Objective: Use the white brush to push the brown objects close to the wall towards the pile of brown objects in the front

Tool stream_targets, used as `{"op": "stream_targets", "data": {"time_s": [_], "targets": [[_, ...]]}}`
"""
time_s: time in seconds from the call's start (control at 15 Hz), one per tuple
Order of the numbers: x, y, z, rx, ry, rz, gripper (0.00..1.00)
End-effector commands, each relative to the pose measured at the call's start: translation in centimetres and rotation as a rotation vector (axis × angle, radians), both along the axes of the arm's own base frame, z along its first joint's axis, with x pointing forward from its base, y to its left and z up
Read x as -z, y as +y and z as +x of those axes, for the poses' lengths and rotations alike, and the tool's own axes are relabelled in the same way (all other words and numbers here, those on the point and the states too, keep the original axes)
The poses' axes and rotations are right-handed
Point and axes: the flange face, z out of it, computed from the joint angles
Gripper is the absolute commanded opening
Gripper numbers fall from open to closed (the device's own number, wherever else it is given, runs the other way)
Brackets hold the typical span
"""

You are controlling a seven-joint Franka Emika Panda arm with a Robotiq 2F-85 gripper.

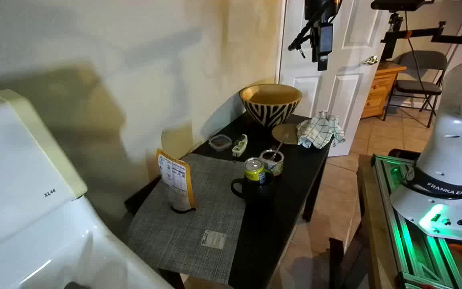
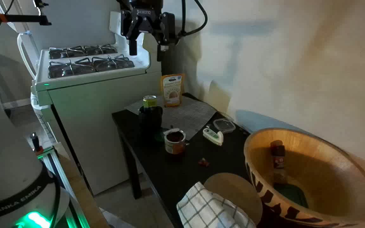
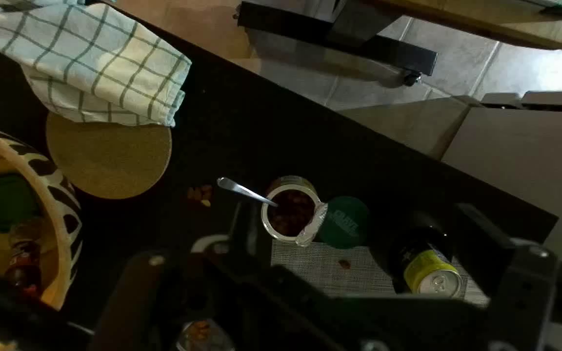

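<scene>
White brush (image 2: 213, 136) lies on table (image 2: 182, 172); end effector (image 2: 146, 54) above, jaws apart.

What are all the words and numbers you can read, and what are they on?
"FRANKA EMIKA": the robot's base.
"XL44": the stove's back panel.
"ROBOTIQ", small and faint: the tool.
"CRA...", the rest too blurred: the green lid.
Any other writing is too small or blurred: pouch, can, cup, bottle, mat tag, white brush.
</scene>
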Motion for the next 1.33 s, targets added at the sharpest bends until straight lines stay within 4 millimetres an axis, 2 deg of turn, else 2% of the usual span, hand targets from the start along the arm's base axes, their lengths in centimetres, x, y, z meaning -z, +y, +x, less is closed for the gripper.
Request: {"op": "stream_targets", "data": {"time_s": [0.0, 1.0, 1.2, 1.27], "targets": [[-0.1, 0.0, 0.0, 0.0, 0.001, 0.0, 1.0], [-0.1, 0.0, 0.0, 0.0, 0.001, 0.0, 1.0], [-0.6, -5.3, 2.0, 0.153, -0.049, 0.037, 1.0], [-0.7, -8.1, 2.5, 0.191, -0.042, 0.048, 1.0]]}}
